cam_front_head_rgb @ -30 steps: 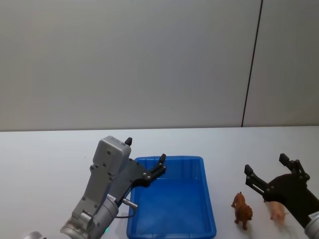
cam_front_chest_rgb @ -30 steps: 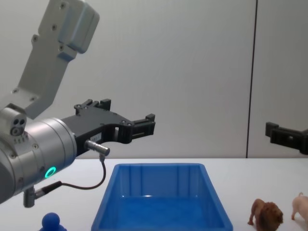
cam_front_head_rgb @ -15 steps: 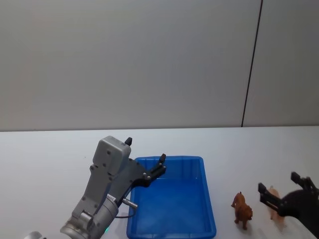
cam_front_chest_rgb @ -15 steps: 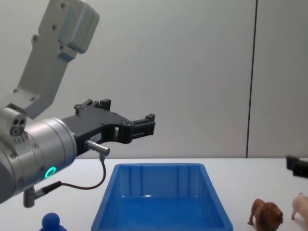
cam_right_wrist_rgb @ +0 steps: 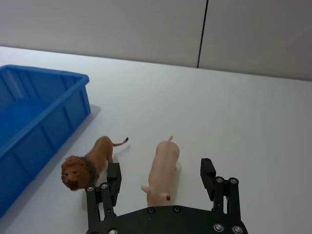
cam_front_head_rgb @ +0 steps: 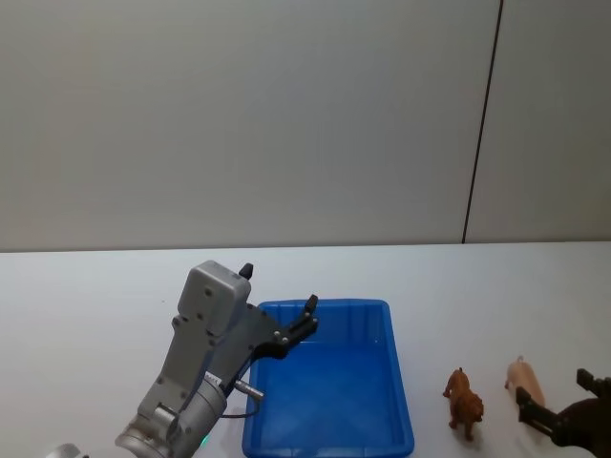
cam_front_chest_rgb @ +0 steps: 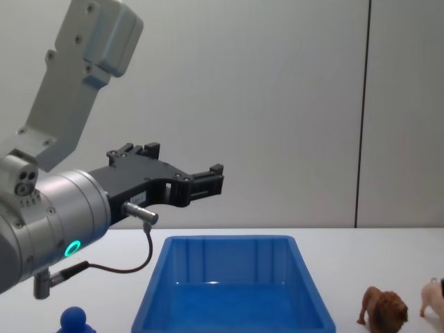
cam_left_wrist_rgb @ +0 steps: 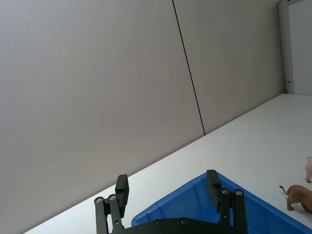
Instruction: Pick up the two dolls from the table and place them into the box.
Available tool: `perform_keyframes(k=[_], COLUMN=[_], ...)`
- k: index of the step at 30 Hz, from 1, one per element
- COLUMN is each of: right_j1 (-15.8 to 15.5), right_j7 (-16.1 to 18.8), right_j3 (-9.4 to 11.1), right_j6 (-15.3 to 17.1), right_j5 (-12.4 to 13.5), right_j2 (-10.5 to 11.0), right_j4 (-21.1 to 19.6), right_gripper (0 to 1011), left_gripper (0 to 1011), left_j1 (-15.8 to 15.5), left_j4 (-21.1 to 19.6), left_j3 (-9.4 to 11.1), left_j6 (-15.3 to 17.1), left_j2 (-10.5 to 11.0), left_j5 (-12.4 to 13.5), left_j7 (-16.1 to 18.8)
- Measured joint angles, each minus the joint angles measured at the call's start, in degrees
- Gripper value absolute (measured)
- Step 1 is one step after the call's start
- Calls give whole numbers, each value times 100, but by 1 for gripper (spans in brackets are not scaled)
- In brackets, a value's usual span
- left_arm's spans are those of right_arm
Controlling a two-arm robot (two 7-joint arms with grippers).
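Note:
The brown lion doll (cam_front_head_rgb: 464, 403) (cam_right_wrist_rgb: 90, 161) (cam_front_chest_rgb: 383, 311) stands on the white table just right of the blue box (cam_front_head_rgb: 325, 306) (cam_right_wrist_rgb: 44, 131) (cam_front_chest_rgb: 229, 241). The pale pink pig doll (cam_front_head_rgb: 526, 380) (cam_right_wrist_rgb: 162, 168) (cam_front_chest_rgb: 433, 298) stands to the lion's right. My right gripper (cam_front_head_rgb: 556, 393) (cam_right_wrist_rgb: 161, 169) is open and low at the near side of the pig. In the right wrist view the pig lies between its spread fingers, untouched. My left gripper (cam_front_head_rgb: 279, 286) (cam_left_wrist_rgb: 167, 181) (cam_front_chest_rgb: 184, 158) hangs open above the box's left rim, holding nothing. Nothing lies in the box.
A small blue round-topped object (cam_front_chest_rgb: 75, 319) sits at the near left of the table. The white table (cam_front_head_rgb: 95, 286) runs back to a grey wall. Open tabletop lies right of and behind the dolls.
My right gripper has drawn back toward me and dropped lower, from over the dolls to the pig's near side. The left arm, dolls and box have not moved.

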Motion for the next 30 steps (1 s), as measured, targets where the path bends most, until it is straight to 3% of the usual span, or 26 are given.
perform_keyframes(k=[13, 26, 29, 30], right_j1=[294, 638, 704, 725], right_j7=[139, 251, 255, 255], right_j3=[-66, -138, -148, -151], right_j6=[188, 296, 298, 298], right_j5=[-6, -4, -3, -5], right_j2=[-165, -363, -396, -407], right_j4=[544, 1042, 1116, 1144], right_gripper=[994, 708, 616, 534], left_gripper=[1001, 1001, 1001, 1001], left_j1=[0, 0, 0, 0], left_j4=[0, 0, 0, 0], left_j3=[0, 0, 0, 0], left_j6=[0, 0, 0, 0], left_j2=[0, 0, 0, 0], left_j5=[0, 0, 0, 0], left_j7=[0, 0, 0, 0])
